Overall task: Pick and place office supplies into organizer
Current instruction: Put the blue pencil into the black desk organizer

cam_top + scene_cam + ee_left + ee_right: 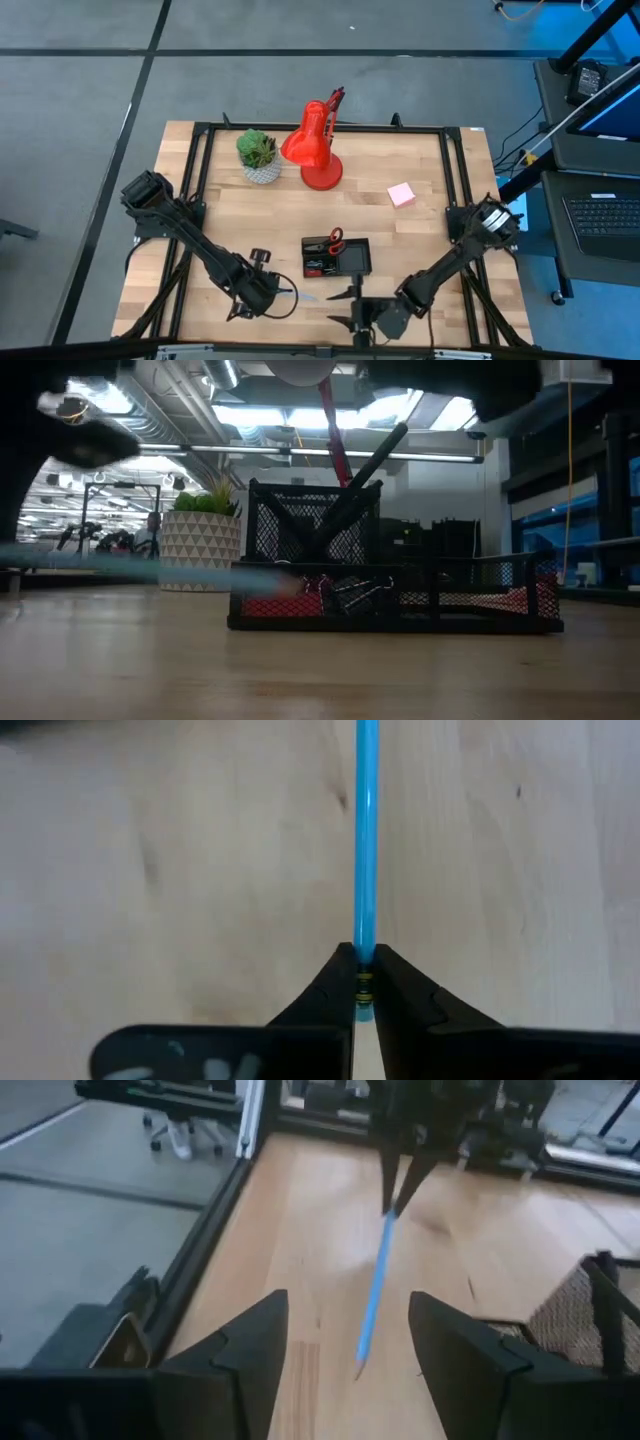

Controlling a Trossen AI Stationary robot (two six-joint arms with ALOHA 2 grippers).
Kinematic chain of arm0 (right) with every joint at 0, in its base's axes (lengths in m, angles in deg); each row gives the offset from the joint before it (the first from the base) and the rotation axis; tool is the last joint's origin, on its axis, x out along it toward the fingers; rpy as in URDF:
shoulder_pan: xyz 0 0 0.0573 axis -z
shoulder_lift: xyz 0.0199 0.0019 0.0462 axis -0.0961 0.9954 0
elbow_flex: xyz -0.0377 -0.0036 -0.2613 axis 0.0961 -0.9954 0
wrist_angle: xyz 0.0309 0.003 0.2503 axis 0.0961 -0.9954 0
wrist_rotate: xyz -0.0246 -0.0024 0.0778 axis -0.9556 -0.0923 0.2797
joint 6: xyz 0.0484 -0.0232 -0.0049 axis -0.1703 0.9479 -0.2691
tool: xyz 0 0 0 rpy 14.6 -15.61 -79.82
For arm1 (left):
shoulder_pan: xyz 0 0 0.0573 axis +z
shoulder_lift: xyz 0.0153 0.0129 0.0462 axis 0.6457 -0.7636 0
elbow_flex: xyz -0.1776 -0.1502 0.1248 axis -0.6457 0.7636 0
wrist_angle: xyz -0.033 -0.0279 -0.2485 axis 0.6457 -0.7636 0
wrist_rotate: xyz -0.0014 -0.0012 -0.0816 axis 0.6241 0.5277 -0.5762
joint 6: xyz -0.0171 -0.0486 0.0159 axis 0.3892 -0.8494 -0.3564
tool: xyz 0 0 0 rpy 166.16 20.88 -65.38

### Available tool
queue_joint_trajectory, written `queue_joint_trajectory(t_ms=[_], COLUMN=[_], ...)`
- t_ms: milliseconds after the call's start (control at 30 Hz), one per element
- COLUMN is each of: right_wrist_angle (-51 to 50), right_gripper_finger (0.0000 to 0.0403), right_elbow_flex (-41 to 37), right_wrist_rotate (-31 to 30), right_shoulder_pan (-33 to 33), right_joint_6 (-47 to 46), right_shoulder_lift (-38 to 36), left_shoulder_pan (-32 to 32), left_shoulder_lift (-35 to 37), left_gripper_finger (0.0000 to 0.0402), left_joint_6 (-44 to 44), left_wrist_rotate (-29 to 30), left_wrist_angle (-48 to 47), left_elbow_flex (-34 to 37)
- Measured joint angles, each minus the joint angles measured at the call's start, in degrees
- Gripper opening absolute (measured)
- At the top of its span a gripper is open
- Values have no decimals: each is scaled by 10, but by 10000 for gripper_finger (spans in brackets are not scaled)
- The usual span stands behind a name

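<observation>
Your left gripper (283, 292) held the thin blue pen (298, 296); your right gripper (352, 308) stood open beside it.

From above, you had the black organizer (357, 258) on the wooden table (420, 225), red-handled scissors (335, 239) in it, the pen just left of it. At table height, its mesh walls showed the scissors leaning and small black clips (352, 593) inside. Your left wrist view showed the slim, smooth pen (366, 840) pinched at one end between closed fingers (325, 995). Your right wrist view showed spread fingers (245, 1350) either side of the pen's tip (358, 1368).
</observation>
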Motion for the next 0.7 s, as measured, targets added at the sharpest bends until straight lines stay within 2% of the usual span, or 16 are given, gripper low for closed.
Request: queue_joint_trajectory(t_ms=[167,400,533,700], right_wrist_angle=[-113,-252,-340,-402], right_gripper_finger=[211,211,211,211], right_elbow_flex=[0,0,0,0], right_wrist_rotate=[0,0,1,1], right_shoulder_pan=[-8,-8,-8,-8], right_joint_6=[-59,-176,-255,-312], right_shoulder_lift=[-38,-46,-46,-46], left_shoulder_pan=[0,0,0,3], left_shoulder_lift=[1,1,1,1], left_gripper_finger=[12,12,12,12], left_joint_6=[37,58,59,59], left_wrist_rotate=[70,192,241,293], left_wrist_angle=[-97,-214,-275,-350], left_elbow_flex=[-67,-141,-171,-196])
